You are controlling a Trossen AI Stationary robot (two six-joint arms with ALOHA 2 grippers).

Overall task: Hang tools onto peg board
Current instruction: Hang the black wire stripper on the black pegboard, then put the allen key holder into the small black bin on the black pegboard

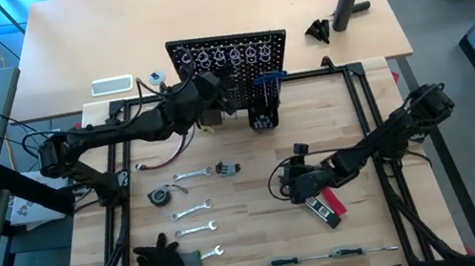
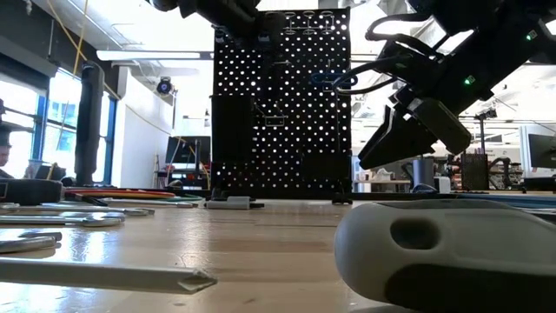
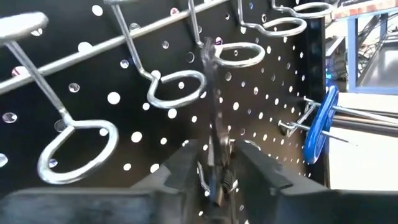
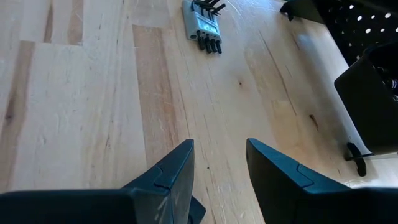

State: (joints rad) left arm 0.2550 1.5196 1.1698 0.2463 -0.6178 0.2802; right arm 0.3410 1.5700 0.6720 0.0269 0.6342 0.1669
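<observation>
At the peg board point(image 1: 230, 62), the black perforated panel standing upright at the back edge of the wooden table point(image 1: 245, 175), the left gripper point(image 3: 214, 171) holds its fingers on either side of a slim dark tool point(image 3: 214, 134) that rises up toward one of the silver rings point(image 3: 239, 55) near the board's top; whether the fingers grip the tool or stand just clear of it cannot be told. A blue-handled tool point(image 3: 318, 127) already hangs on the board to one side. The right gripper point(image 4: 219, 168) hovers over bare wood at mid-table, its fingers apart and holding nothing, with a red-handled tool point(image 1: 327, 207) lying just beside it. Silver wrenches point(image 1: 194, 210), a small round tape measure point(image 1: 160, 196) and screwdrivers point(image 1: 326, 255) lie spread across the left and front of the table
</observation>
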